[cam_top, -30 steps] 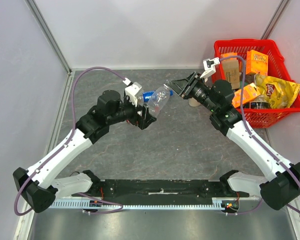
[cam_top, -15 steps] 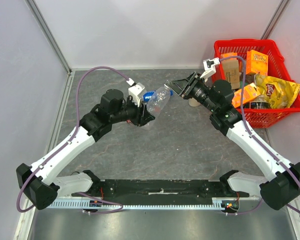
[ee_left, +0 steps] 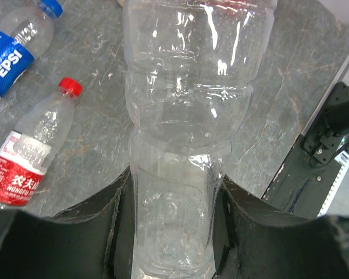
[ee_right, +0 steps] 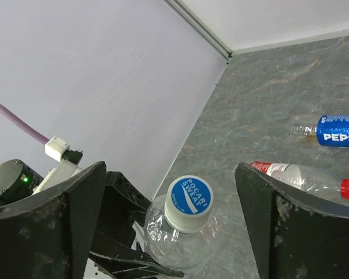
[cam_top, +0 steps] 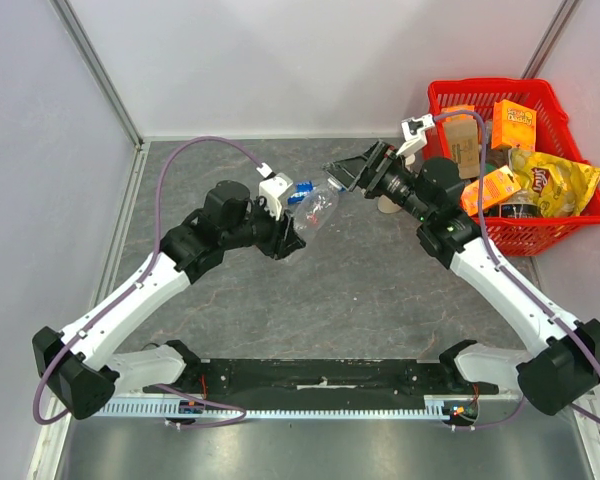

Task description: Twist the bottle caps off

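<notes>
Gaps both sides of white-and-blue ribbed cap [ee_right: 189, 202], between the fingers [ee_right: 75, 209] of the right tool [ee_right: 170, 170]. Blue-labelled clear bottle [ee_left: 14, 49] and red-labelled clear bottle [ee_left: 32, 157] lie on grey table [cam_top: 360, 290] beyond it. Red plastic basket [cam_top: 485, 86] blocks far right.

The left arm [cam_top: 130, 295] and right arm [cam_top: 505, 290] wear white shells over their long links, with bulky black housings at the joints and shoulders. A purple cable [cam_top: 195, 143] loops along each, ending at a small white connector [cam_top: 276, 187]. The right tool [ee_right: 170, 174] has broad matte black fingers [ee_right: 58, 221].
</notes>
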You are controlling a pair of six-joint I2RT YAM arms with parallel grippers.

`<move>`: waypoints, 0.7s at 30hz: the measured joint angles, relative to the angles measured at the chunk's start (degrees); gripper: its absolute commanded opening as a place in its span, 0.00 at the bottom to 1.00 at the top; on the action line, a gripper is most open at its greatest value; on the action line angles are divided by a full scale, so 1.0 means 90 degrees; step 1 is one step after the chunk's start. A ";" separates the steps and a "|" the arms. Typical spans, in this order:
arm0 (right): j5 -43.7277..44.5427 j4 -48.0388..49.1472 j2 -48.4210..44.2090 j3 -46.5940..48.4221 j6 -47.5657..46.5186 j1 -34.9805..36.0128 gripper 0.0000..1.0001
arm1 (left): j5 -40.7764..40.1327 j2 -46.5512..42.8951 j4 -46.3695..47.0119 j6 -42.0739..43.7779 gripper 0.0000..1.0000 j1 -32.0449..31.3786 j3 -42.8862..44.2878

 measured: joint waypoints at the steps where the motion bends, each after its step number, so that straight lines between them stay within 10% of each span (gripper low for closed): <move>1: -0.0015 -0.0010 0.0024 0.0015 -0.0024 -0.0015 0.98 | -0.0039 -0.0007 -0.0097 0.0056 0.37 0.0000 0.0005; 21: -0.0602 -0.0765 0.0743 0.0517 -0.0163 -0.0119 0.81 | -0.0867 -0.0194 -0.1098 0.0738 0.34 0.0000 0.0168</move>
